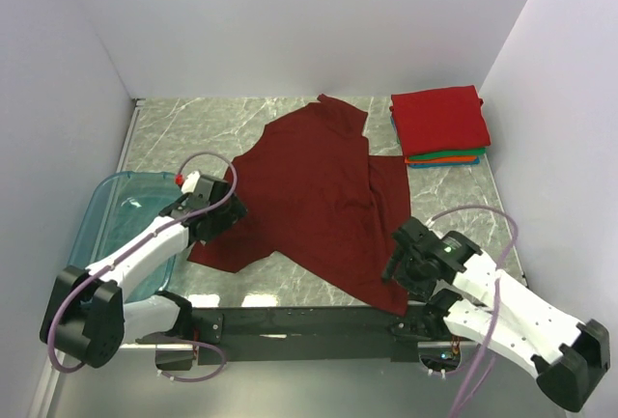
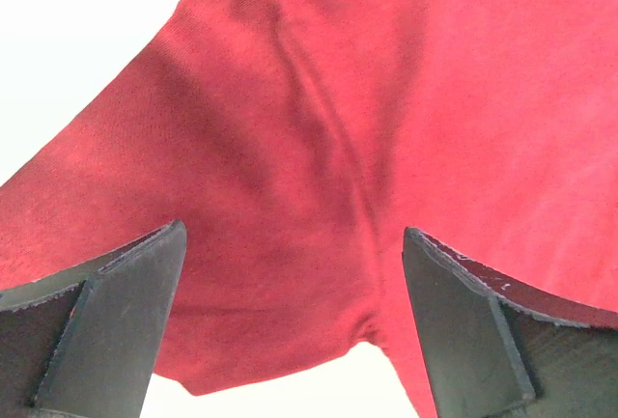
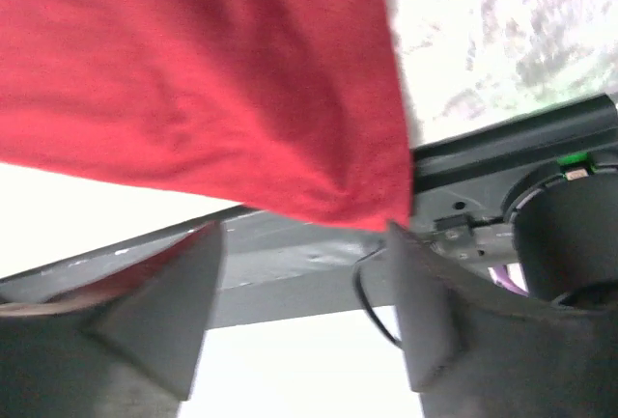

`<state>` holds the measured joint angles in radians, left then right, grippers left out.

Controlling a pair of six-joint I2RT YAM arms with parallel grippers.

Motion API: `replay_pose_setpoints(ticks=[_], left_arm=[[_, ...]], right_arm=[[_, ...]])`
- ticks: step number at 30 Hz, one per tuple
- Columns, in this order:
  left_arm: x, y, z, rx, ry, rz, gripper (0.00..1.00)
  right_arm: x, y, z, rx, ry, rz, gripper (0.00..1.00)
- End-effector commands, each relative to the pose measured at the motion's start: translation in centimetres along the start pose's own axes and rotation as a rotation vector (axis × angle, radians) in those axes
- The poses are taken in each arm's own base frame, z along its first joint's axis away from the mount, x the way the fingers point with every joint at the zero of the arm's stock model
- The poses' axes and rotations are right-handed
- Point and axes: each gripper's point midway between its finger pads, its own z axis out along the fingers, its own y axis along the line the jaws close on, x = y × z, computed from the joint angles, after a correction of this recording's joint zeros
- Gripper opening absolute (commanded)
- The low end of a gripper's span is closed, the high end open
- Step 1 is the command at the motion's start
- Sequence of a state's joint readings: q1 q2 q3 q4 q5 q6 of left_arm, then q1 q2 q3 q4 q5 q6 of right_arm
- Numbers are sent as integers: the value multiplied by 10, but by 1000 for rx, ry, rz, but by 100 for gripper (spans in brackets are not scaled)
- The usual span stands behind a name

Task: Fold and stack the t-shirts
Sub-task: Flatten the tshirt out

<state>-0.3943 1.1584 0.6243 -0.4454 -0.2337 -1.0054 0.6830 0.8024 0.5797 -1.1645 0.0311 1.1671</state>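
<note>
Fingers [image 2: 106, 321] wide on both, left gripper [image 1: 230, 209] over maroon t-shirt [image 1: 309, 196] edge, right gripper [image 1: 394, 265] at its near corner

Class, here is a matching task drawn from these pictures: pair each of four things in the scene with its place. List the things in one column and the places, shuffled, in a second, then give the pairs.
Things
1. maroon t-shirt
2. stack of folded t-shirts
3. teal bin
4. right gripper

Places
a. far right corner of the table
b. left edge, beside the left arm
c. spread out across the middle
d. at the spread shirt's near right corner

Pairs: 1-c, 2-a, 3-b, 4-d
</note>
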Motion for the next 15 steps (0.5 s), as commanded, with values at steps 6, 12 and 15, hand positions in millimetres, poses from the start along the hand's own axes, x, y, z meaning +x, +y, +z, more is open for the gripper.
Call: replay_pose_setpoints(ticks=[6,12,15], left_arm=[[-34,-53,-7,116,-61,25,99],[-47,-97,-2,208,-42,76,99],[-58,-118,0,233,-53,88,99]], right_arm=[[-45,37,-44,-199,-236,-44,82],[-84,56,-62,-207,-419,-65,88],[-106,67,-69,-216,-515,-31,93]])
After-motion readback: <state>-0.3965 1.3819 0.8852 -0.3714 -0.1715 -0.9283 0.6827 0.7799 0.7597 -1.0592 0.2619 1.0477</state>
